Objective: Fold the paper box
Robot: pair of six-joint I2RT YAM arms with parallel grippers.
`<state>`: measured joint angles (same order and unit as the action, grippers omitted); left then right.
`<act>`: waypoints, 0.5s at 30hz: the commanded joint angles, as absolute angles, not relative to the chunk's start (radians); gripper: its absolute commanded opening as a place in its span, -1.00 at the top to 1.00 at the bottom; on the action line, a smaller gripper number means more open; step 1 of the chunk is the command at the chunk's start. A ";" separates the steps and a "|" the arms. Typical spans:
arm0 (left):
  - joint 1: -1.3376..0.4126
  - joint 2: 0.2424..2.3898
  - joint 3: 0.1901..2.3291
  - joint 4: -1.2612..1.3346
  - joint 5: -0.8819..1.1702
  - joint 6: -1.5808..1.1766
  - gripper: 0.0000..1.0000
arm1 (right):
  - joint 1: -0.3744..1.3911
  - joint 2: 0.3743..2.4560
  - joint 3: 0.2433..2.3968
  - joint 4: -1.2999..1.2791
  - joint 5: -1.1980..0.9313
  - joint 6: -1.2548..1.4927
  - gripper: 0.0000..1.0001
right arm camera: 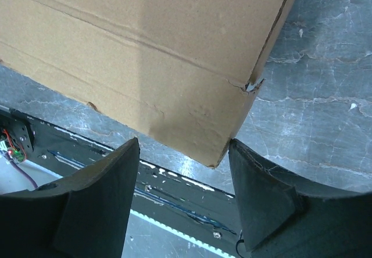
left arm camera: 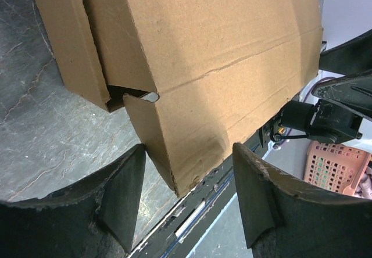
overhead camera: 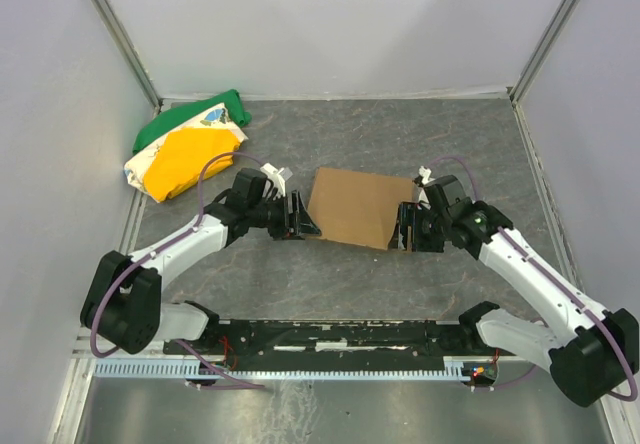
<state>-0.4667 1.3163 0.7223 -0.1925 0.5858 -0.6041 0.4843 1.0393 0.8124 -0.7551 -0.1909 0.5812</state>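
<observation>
Two end effectors reach toward one paper box [overhead camera: 352, 207], which sits in the middle of the bench [overhead camera: 450, 134]. The box is brown and looks flat, and its long side runs from left to right across the top picture. The left end effector [overhead camera: 298, 221] is just by the box's lower left corner. The right end effector [overhead camera: 406, 227] is just by its lower right corner, so both arms are about as near. In each wrist picture a box corner pokes in between the two dark fingers [left arm camera: 125, 194]. Both end effectors stand part open and hold nothing. I cannot tell if any finger touches the cardboard. I think the next move needs each one to close on its corner. One cloth bundle [overhead camera: 190, 149], green, yellow and white, lies in the upper left, well apart from the box.
</observation>
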 commanded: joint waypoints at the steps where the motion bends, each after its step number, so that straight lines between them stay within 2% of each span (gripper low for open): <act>1: -0.467 1.327 0.751 -0.201 0.620 -0.562 -0.36 | 0.490 1.053 0.852 -0.782 -0.210 0.554 -0.41; 15: -0.468 1.352 0.750 -0.210 0.617 -0.558 -0.35 | 0.490 1.072 0.782 -0.678 -0.291 0.575 -0.40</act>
